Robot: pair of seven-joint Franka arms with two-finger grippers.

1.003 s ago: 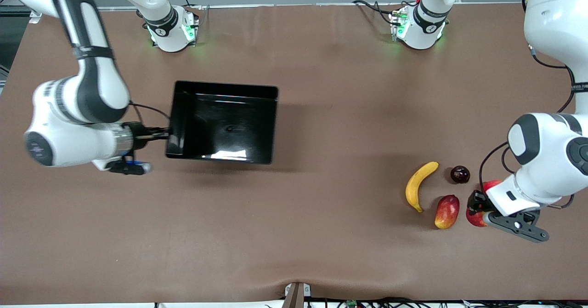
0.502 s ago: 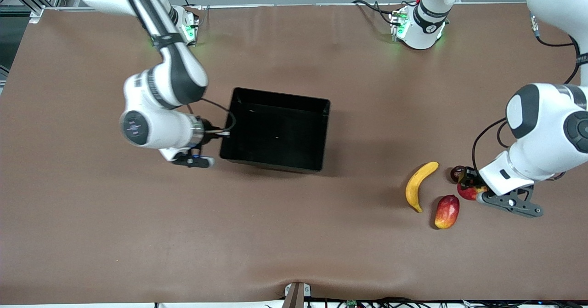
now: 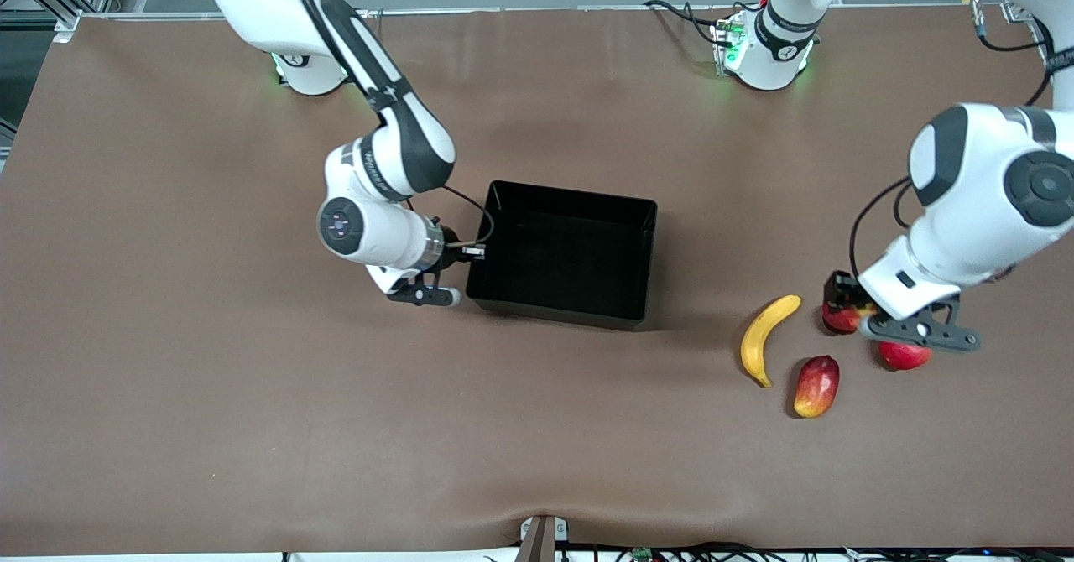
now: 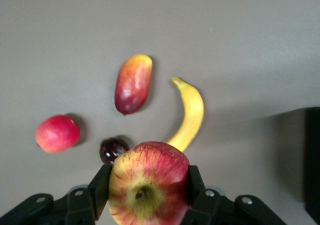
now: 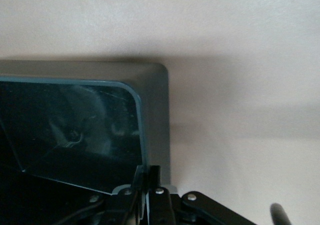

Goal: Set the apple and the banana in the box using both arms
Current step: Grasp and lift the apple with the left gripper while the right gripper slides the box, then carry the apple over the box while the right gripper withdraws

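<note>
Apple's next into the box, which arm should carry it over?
Left. The left gripper already holds the apple in its fingers, lifted above the other fruit near the banana. The right gripper is shut on the box wall, so it is occupied.

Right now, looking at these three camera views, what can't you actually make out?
- Front view: the apple in the left gripper is mostly covered by the wrist, and the small dark fruit under it is hidden.
- Left wrist view: the apple covers one end of the banana; the box is cut off by the edge.
- Right wrist view: the right gripper pinches the box wall; most of the box lies outside the view.
</note>
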